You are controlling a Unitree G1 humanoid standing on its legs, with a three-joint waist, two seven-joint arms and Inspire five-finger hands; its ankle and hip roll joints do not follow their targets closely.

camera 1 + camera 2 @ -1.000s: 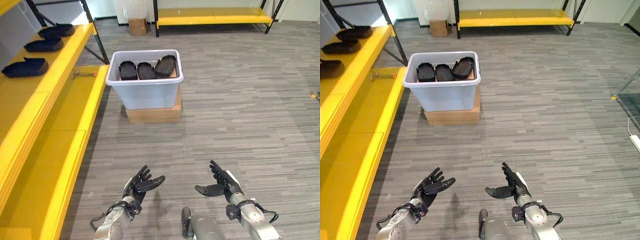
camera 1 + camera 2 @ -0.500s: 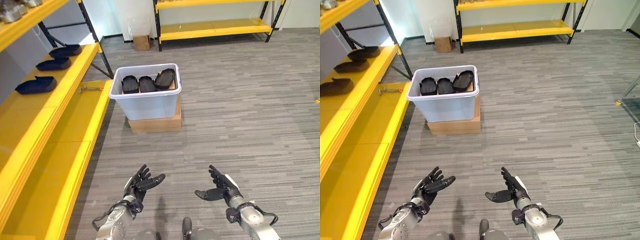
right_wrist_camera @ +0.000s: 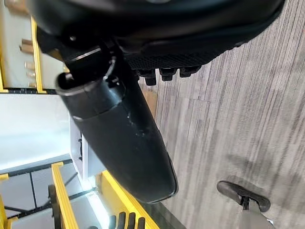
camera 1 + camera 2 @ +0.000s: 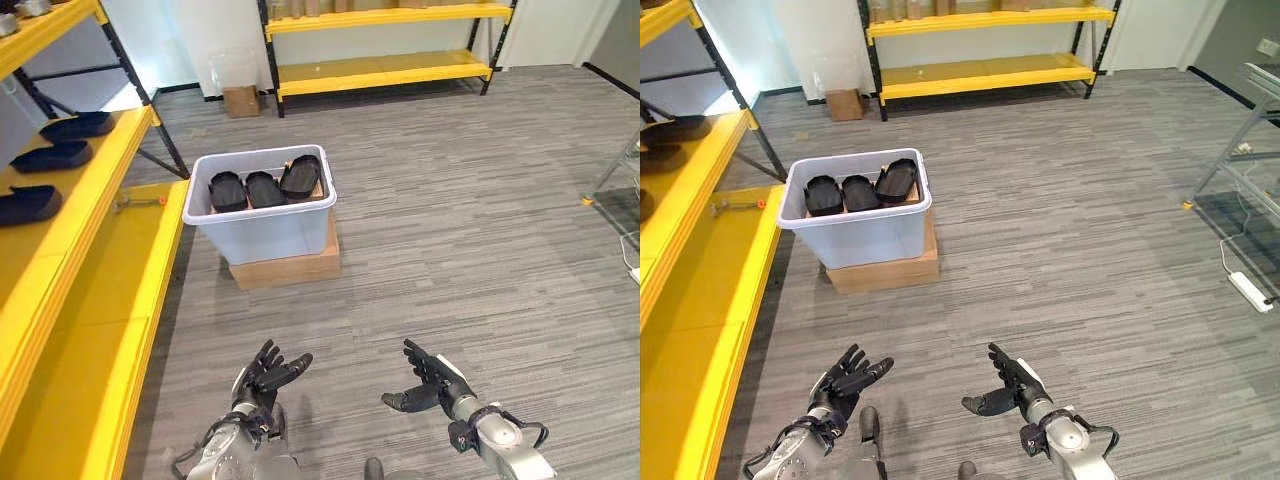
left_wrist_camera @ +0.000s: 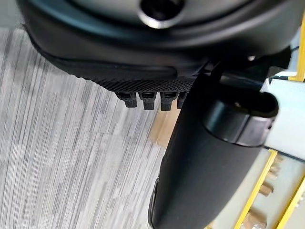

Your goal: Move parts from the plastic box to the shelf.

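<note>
Here I stand on grey striped floor, and my left hand (image 4: 262,372) hangs low in front of me, fingers spread and relaxed, holding nothing. My right hand (image 4: 432,377) is level with it, well apart, fingers straight and loose, thumb stuck out toward the left, palm bare too. Ahead, the pale plastic box (image 4: 264,221) sits on a flat cardboard carton (image 4: 288,269), well away from both hands. In the box are three black parts (image 4: 264,185) in a row (the rightmost one tilted up against the rim). On my left runs the yellow shelf (image 4: 70,290), its lower board just beside the box; up on its higher level lie three more black parts (image 4: 28,203) in a line. A small tool with an orange handle (image 4: 141,202) lies on the lower board near the box's far corner. Across the room there's another yellow rack (image 4: 380,68), a small cardboard box (image 4: 241,100) beside its leg.
</note>
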